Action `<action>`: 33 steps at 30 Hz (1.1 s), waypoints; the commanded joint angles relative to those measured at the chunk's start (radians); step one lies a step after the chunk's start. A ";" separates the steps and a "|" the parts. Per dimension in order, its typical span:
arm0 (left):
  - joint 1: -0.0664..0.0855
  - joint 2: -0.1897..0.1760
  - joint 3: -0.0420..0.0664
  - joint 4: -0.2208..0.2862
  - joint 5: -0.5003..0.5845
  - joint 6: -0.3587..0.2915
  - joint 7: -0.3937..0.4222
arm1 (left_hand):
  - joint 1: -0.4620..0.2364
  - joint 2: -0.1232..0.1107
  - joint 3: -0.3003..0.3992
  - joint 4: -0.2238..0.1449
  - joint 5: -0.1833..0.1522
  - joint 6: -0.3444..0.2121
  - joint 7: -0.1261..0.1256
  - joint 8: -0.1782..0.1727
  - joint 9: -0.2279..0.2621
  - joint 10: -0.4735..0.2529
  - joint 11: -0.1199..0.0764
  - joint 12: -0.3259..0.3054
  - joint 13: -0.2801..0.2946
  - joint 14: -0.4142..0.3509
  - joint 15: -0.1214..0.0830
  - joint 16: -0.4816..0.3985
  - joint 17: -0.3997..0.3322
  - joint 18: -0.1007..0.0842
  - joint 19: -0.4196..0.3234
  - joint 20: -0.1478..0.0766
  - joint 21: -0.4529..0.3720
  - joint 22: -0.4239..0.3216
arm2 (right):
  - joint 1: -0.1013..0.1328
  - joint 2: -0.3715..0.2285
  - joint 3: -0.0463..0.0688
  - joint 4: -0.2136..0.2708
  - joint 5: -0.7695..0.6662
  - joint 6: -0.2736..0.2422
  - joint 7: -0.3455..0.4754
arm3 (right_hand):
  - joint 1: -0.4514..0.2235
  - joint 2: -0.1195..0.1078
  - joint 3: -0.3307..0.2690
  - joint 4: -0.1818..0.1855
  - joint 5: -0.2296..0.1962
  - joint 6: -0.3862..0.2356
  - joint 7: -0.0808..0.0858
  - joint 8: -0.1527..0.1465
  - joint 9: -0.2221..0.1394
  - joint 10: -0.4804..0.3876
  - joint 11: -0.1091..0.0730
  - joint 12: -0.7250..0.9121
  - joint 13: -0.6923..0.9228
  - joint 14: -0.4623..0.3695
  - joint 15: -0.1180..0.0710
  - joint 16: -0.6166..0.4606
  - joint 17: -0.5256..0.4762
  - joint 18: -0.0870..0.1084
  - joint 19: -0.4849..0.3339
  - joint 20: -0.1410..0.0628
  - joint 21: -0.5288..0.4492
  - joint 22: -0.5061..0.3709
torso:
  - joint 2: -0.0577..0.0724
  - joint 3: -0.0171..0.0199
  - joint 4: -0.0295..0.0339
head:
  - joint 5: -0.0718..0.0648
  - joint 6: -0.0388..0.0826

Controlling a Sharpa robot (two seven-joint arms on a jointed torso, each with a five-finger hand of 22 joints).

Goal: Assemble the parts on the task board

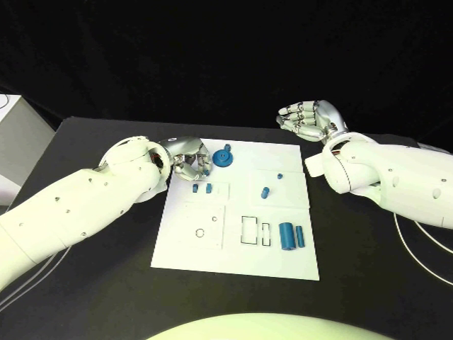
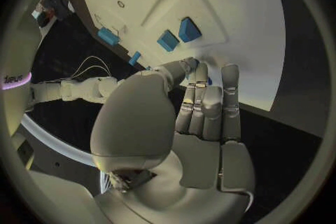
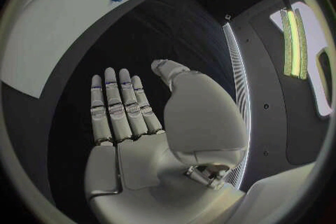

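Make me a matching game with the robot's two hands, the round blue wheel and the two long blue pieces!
Things:
1. left hand
2. right hand
3. blue wheel
4. two long blue pieces

Places:
A. lying side by side at the task board's near right part
B. off the board, beyond its far right corner
C. on the board's far edge, beside the left hand
D. at the board's far left corner

Pairs: 1-D, 2-B, 3-C, 4-A
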 commanded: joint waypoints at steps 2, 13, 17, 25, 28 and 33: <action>-0.001 0.000 0.000 0.004 -0.004 -0.020 -0.010 | -0.005 -0.010 0.009 0.009 0.006 -0.015 0.000 -0.009 -0.004 -0.044 -0.001 0.074 0.038 0.000 -0.005 0.011 0.001 -0.013 -0.001 -0.003 -0.004 0.000 | -0.001 0.000 0.000 0.000 -0.003 0.014 0.013 | 0.003 0.006 0.004 -0.005 0.006 -0.009 0.057 0.004 -0.001 0.001 0.003 0.006 -0.001 0.001 0.003 -0.005 -0.001 0.008 -0.007 -0.001 0.002 -0.002 | 0.000 -0.0006 0.0002 | 0.000 -0.001; -0.001 -0.004 0.000 0.008 -0.004 -0.015 -0.018 | -0.011 -0.020 0.015 0.016 0.006 -0.027 0.000 -0.009 -0.005 -0.084 0.001 0.143 0.072 -0.001 -0.004 0.015 0.004 -0.014 0.000 -0.002 -0.004 0.001 | -0.002 0.000 0.000 0.000 -0.003 0.014 0.013 | 0.003 0.006 0.004 -0.005 0.006 -0.009 0.057 0.004 -0.001 0.001 0.003 0.006 -0.001 0.001 0.003 -0.005 -0.001 0.008 -0.007 -0.001 0.002 -0.002 | 0.000 -0.0002 0.0007 | 0.000 -0.003; -0.001 -0.006 0.000 0.009 -0.004 -0.012 -0.022 | -0.010 -0.022 0.016 0.016 0.006 -0.030 0.000 -0.010 -0.006 -0.092 0.001 0.158 0.081 0.001 -0.004 0.017 0.008 -0.014 0.001 -0.002 -0.004 0.002 | -0.002 -0.001 0.000 0.000 -0.003 0.014 0.013 | 0.002 0.005 0.003 -0.005 0.005 -0.010 0.058 0.004 -0.002 0.001 0.004 0.006 -0.001 0.000 0.003 -0.006 -0.002 0.008 -0.007 0.000 0.001 -0.003 | 0.000 -0.0001 0.0005 | 0.000 -0.003; -0.003 -0.014 0.001 0.020 -0.001 -0.001 -0.024 | -0.014 -0.029 0.017 0.019 0.006 -0.039 -0.001 -0.011 -0.008 -0.111 0.001 0.192 0.101 0.004 -0.003 0.022 0.013 -0.014 0.001 -0.002 -0.004 0.002 | -0.002 -0.003 0.000 0.000 -0.003 0.015 0.010 | 0.002 0.005 0.003 -0.005 0.005 -0.010 0.058 0.004 -0.002 0.001 0.004 0.006 -0.001 0.000 0.003 -0.006 -0.003 0.008 -0.008 0.000 0.001 -0.003 | 0.000 -0.0003 0.0003 | -0.001 -0.003; -0.007 -0.021 0.003 0.027 -0.001 -0.002 -0.025 | -0.014 -0.029 0.017 0.018 0.006 -0.041 -0.002 -0.011 -0.008 -0.113 0.001 0.196 0.104 0.004 -0.003 0.023 0.015 -0.014 0.001 -0.002 -0.004 0.002 | -0.002 -0.005 0.000 0.000 -0.005 0.018 0.006 | 0.004 0.004 0.004 -0.007 0.005 -0.010 0.057 0.004 -0.002 0.000 0.003 0.006 -0.001 0.000 0.003 -0.006 -0.003 0.008 -0.002 0.000 0.002 -0.003 | 0.000 -0.0003 0.0006 | -0.002 -0.002; -0.026 -0.033 0.038 0.034 0.001 -0.013 -0.027 | -0.008 -0.026 0.024 0.017 0.007 -0.045 -0.001 -0.012 -0.009 -0.120 0.000 0.208 0.112 0.003 -0.004 0.023 0.012 -0.014 0.001 -0.002 -0.004 0.002 | -0.003 -0.013 0.000 -0.001 -0.048 0.056 -0.017 | 0.076 0.000 0.077 -0.083 -0.021 -0.004 0.052 0.011 -0.011 0.009 -0.004 0.005 -0.002 0.055 -0.012 0.019 -0.008 0.014 0.075 -0.008 0.029 -0.005 | -0.001 0.0000 0.0005 | -0.005 0.000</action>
